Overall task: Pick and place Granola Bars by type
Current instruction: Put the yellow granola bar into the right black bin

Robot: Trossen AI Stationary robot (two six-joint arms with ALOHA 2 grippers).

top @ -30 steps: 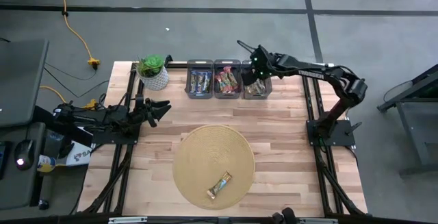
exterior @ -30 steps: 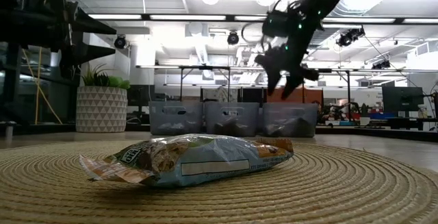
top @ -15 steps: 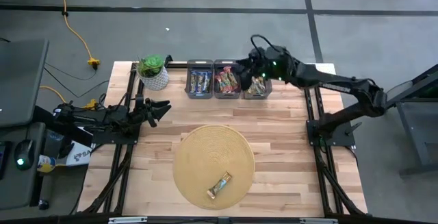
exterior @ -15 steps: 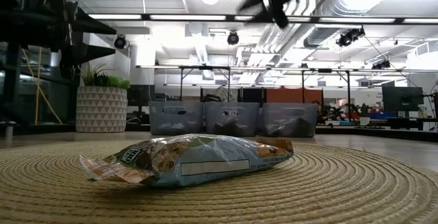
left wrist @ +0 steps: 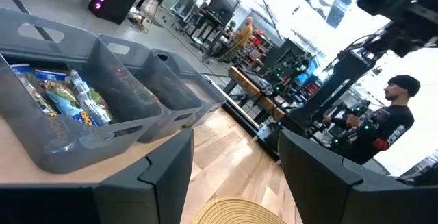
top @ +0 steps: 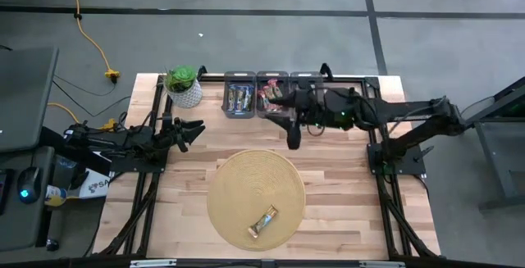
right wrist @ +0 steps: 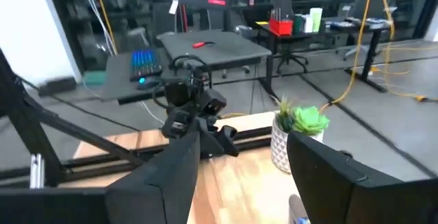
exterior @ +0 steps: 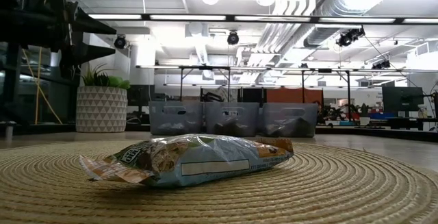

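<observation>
Granola Bars (top: 264, 220): one lies on the round woven mat (top: 255, 198), well apart from both pincers; others fill three grey bins (top: 273, 94) at the wooden table's (top: 336, 182) far edge. Left gripper (top: 190, 130), fingers apart and empty, waits by the left edge near a potted plant (top: 183, 86). Right gripper (top: 293, 130), fingers apart and empty, hangs high above the table, with bare wood between it and the mat. Concrete floor surrounds the table.
</observation>
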